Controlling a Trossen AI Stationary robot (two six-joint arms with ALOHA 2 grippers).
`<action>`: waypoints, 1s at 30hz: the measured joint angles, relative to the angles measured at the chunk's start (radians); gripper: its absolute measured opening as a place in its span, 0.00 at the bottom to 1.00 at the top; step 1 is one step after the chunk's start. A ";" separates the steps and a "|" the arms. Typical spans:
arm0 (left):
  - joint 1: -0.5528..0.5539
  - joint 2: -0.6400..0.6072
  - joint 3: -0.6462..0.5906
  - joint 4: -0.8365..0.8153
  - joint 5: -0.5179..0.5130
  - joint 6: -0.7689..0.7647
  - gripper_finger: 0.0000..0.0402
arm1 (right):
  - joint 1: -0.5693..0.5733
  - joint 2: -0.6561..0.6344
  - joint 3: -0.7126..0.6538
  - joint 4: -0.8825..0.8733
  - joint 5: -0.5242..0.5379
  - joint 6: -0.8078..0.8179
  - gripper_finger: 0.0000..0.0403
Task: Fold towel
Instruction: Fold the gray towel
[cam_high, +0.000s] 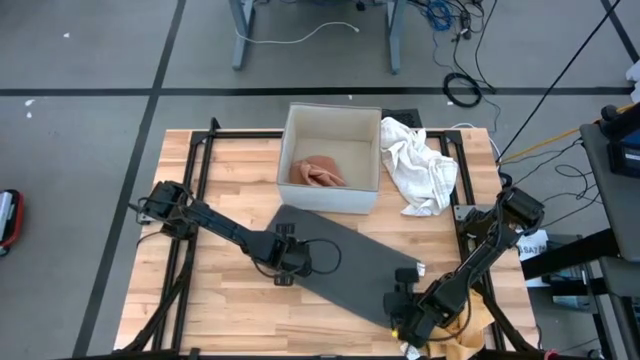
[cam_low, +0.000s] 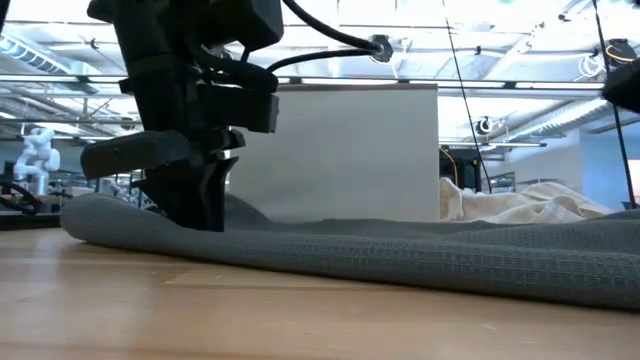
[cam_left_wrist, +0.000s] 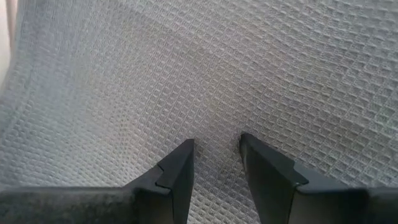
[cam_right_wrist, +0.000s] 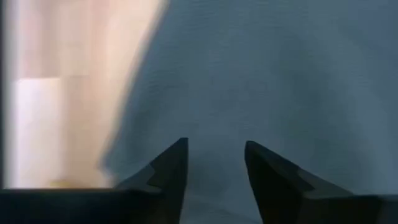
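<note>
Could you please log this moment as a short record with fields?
towel: grey towel lying flat on the wooden table
left gripper: on the towel's left edge, fingers apart
right gripper: at the towel's near right corner, fingers apart
box: white box behind the towel, pinkish cloth inside
other: white cloth right of box

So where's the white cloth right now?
From above, the white cloth lies crumpled at the table's far right, touching the box.
</note>
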 joint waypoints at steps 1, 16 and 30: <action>-0.005 0.000 0.000 0.001 0.004 -0.003 0.36 | -0.011 0.000 0.000 -0.013 0.000 0.000 0.40; -0.151 0.005 -0.004 0.303 -0.004 0.206 0.36 | -0.111 0.000 0.000 0.095 0.133 -0.272 0.37; -0.177 0.000 0.000 0.115 -0.085 0.097 0.36 | -0.180 0.000 -0.168 0.316 0.113 -0.205 0.37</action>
